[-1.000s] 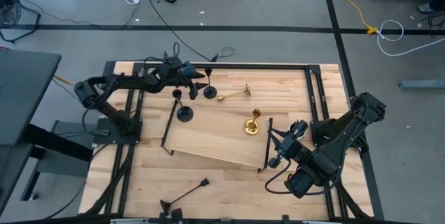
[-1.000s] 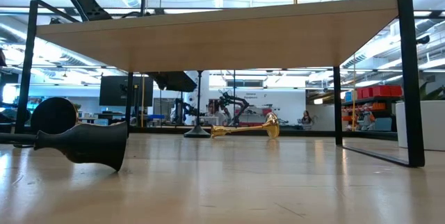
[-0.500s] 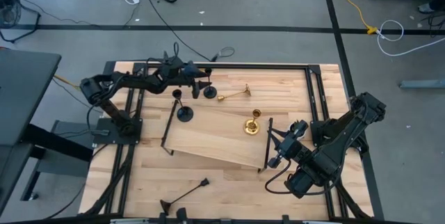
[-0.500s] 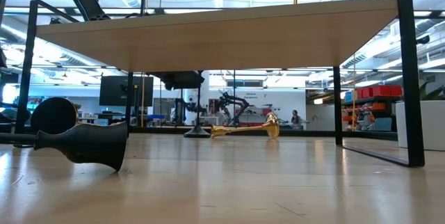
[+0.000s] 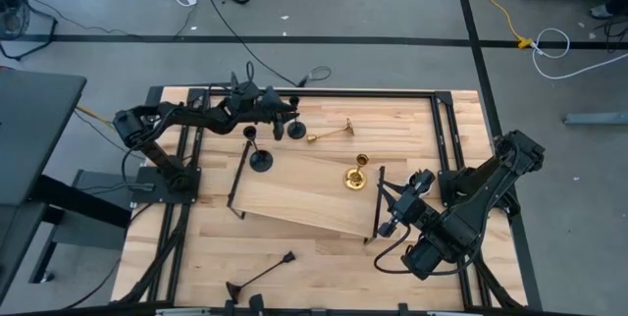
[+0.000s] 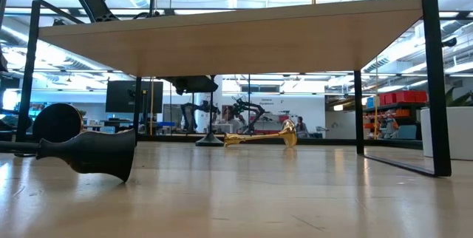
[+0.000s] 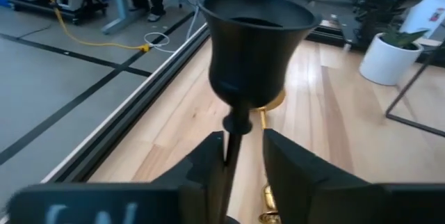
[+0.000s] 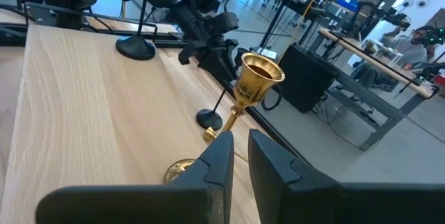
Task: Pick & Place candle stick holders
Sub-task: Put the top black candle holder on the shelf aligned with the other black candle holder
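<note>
A black candle stick holder (image 5: 295, 130) stands upright on its disc base near the table's far edge. My left gripper (image 5: 282, 115) comes at it level from the table's left. Its fingers (image 7: 208, 172) stand on either side of the thin stem (image 7: 234, 137), below the cup (image 7: 254, 36). A gold holder (image 5: 334, 134) lies on its side just right of it. On the raised board (image 5: 304, 203) stand another black holder (image 5: 259, 159) and a gold one (image 5: 356, 177). My right gripper (image 5: 392, 210) waits slightly open and holding nothing at the board's right end. My left gripper has its two fingers level across the upright black holder's stem (image 7: 231, 156), just under the cup. The stem stands close against one finger, while a gap shows toward the other. Whether a finger touches it I cannot tell. The holder's base rests on the table.
A black holder (image 5: 263, 275) lies on its side near the table's front edge, big in the low view (image 6: 89, 151). The board's black legs (image 5: 235, 184) and bar (image 5: 378, 208) stand up from the table. A black frame (image 5: 442, 120) runs along the table's edges.
My left gripper has moved only a little, staying at the black holder at the far edge. The holder stays upright where it was.
</note>
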Controlling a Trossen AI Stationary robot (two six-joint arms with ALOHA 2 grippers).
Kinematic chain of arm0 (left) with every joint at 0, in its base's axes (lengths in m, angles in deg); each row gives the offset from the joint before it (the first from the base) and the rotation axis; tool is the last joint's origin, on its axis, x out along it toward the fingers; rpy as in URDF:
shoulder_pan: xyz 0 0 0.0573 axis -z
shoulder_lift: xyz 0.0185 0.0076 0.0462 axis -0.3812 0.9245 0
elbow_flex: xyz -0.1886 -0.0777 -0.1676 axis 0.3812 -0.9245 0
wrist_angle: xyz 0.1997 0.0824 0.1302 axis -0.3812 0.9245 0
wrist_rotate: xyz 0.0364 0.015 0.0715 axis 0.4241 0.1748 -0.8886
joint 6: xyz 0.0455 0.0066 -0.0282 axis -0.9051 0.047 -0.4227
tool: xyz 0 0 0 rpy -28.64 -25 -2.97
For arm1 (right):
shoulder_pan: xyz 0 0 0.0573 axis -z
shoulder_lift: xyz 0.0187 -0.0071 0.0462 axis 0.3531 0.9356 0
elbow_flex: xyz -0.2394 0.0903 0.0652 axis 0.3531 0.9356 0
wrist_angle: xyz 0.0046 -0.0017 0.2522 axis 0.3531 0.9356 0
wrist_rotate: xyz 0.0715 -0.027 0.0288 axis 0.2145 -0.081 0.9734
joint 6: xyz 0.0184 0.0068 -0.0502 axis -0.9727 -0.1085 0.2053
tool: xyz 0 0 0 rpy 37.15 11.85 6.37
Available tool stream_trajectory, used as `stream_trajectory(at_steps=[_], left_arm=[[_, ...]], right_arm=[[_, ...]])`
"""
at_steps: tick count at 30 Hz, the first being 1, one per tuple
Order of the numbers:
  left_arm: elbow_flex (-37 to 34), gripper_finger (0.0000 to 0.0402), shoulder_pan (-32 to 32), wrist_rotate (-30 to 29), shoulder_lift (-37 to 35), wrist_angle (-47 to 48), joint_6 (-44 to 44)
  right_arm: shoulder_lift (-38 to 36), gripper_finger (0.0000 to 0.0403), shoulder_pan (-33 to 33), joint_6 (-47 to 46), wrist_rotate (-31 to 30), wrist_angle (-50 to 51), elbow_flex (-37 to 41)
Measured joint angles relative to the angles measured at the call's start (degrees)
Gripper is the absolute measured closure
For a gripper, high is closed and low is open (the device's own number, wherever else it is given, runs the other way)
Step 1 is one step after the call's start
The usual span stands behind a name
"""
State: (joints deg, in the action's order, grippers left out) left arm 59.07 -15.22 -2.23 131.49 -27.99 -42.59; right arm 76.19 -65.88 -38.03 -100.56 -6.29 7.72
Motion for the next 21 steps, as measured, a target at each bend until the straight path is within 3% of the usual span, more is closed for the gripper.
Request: stream_trajectory(at_steps=[8, 21], left_arm=[[0.00, 0.0387, -0.07, -1.54, -0.04, -0.07, -0.28], [0.22, 0.0388, -0.91, 0.98, -0.56, -0.93, 3.42]], right_arm=[[0.00, 0.0354, -0.01, 0.27, 0.01, 0.00, 0.00], [0.02, 0.0354, -0.01, 0.27, 0.01, -0.02, 0.00]])
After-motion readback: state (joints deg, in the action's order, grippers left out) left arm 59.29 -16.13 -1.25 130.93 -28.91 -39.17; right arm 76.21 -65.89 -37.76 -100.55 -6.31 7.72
